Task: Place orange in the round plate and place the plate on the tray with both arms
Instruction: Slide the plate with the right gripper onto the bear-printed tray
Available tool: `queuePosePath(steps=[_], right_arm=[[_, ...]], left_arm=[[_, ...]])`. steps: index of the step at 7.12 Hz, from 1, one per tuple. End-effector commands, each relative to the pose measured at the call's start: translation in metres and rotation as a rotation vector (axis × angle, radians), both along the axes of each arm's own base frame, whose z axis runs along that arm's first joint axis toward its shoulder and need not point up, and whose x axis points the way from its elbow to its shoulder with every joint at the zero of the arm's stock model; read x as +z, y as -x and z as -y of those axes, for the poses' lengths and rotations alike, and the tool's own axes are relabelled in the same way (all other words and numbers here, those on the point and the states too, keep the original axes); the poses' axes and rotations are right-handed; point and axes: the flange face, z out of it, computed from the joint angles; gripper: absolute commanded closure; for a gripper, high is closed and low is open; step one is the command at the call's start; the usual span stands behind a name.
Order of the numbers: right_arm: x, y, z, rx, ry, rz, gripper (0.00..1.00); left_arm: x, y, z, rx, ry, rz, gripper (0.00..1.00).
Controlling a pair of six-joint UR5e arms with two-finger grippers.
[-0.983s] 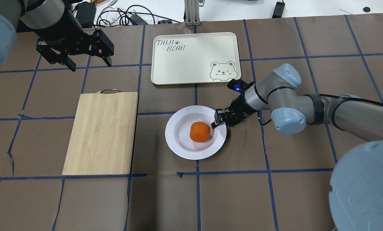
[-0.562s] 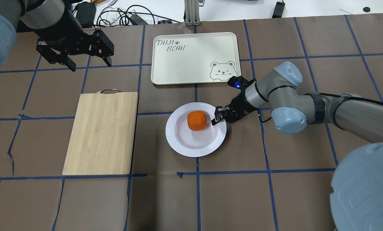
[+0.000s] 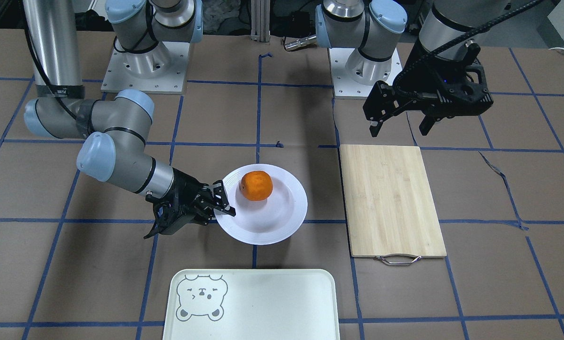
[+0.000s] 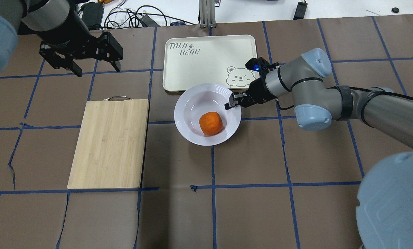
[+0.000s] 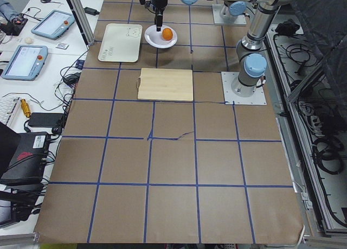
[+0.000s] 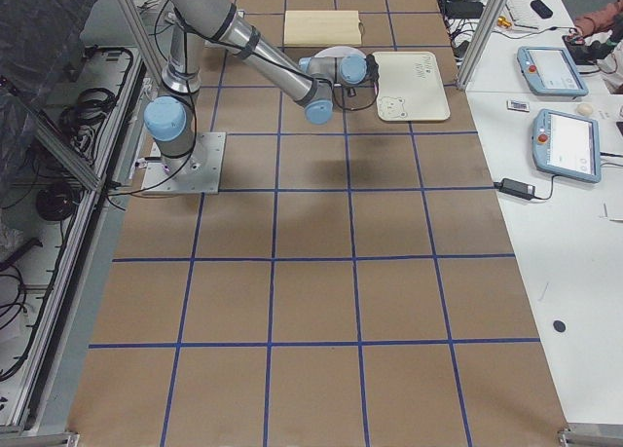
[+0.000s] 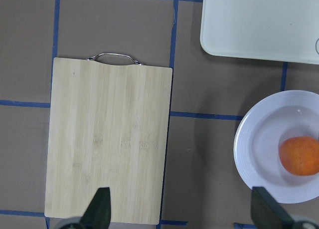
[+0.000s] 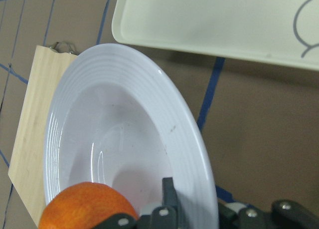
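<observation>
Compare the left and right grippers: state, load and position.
The left gripper is open and holds nothing; the right gripper is shut on the rim of the round plate, with the orange lying in it. The left gripper hangs high near the cutting board; the right gripper sits low near the bear corner of the tray. Both are black two-finger grippers.

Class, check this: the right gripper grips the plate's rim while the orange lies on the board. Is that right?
Not quite. The orange lies in the plate, not on the board; the overhead view shows it. The right gripper does grip the plate's rim.
</observation>
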Motion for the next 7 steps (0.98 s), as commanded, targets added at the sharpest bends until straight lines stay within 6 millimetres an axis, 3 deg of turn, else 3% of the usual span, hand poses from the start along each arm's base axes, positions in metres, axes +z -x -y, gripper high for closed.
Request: queuePosePath(steps=[1,2,4,5,7], right_arm=[[0.032,-0.001,0.038,-0.11,-0.042,0.037,1.0],[0.031,0.0,0.073,-0.156,-0.06,0.046,1.0],[0.009,0.003,0.142,-0.208,-0.15,0.038,1.0],[0.01,0.005,0.167,-0.213,-0.15,0.014,1.0],[-0.019,0.009,0.194,-0.229,-0.154,-0.035,1.0]], left_arm=[[0.0,0.0,0.0,0.0,0.0,0.001,0.0],[-0.001,0.0,0.0,0.0,-0.002,0.001,0.0],[-0.001,0.0,0.0,0.0,-0.003,0.001,0.0],[-0.001,0.0,0.0,0.0,-0.003,0.001,0.0],[0.0,0.0,-0.001,0.0,-0.002,0.001,0.0]])
